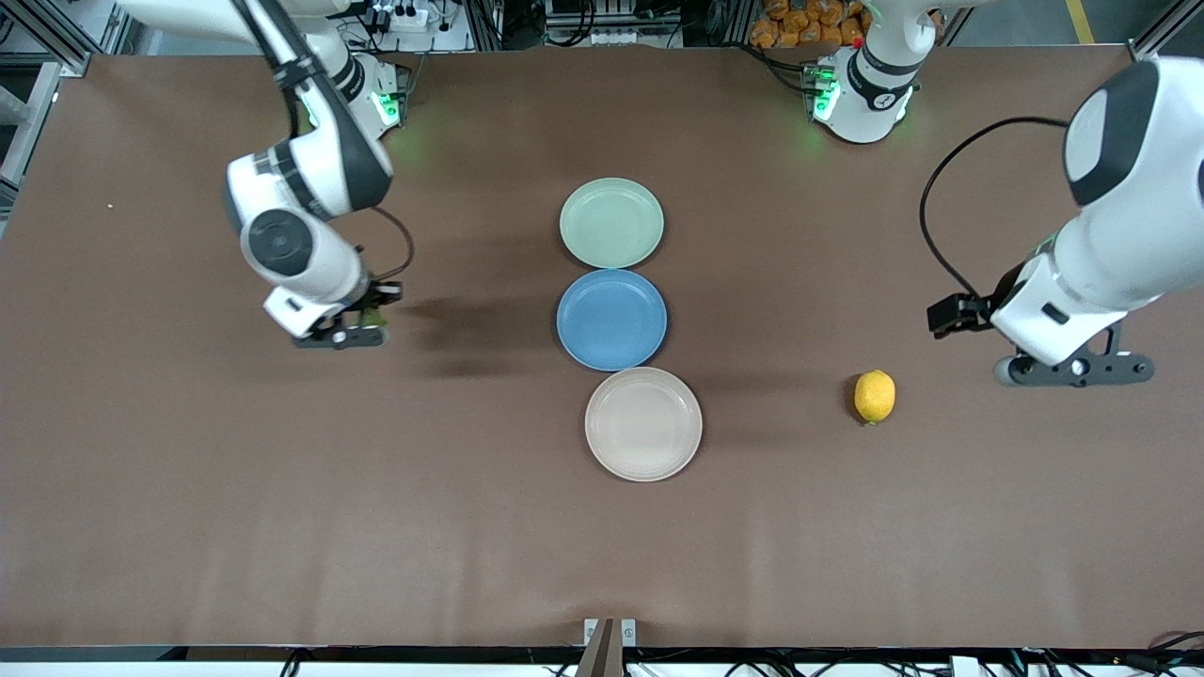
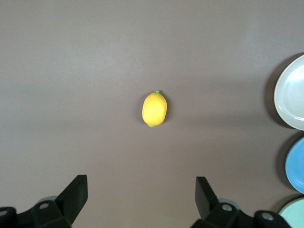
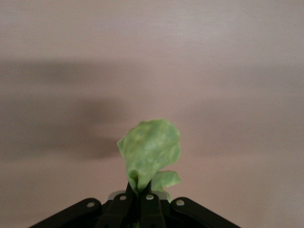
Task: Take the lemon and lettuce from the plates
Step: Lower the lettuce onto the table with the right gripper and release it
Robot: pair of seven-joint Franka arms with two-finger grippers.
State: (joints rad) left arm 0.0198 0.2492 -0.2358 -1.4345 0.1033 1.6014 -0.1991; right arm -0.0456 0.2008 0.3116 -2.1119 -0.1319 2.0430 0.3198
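Observation:
The lemon (image 1: 875,396) lies on the bare table toward the left arm's end, off the plates; it also shows in the left wrist view (image 2: 154,109). My left gripper (image 1: 1072,369) is open and empty, over the table beside the lemon (image 2: 141,190). My right gripper (image 1: 343,331) is over the table toward the right arm's end, shut on the lettuce (image 3: 151,152), which hangs from its fingertips (image 3: 145,190). The lettuce is mostly hidden in the front view. The pale green plate (image 1: 611,223) and the beige plate (image 1: 643,423) are both empty.
An empty blue plate (image 1: 611,320) lies between the pale green and beige plates in a row at mid-table. The left wrist view shows the edges of the beige plate (image 2: 290,92) and blue plate (image 2: 297,164).

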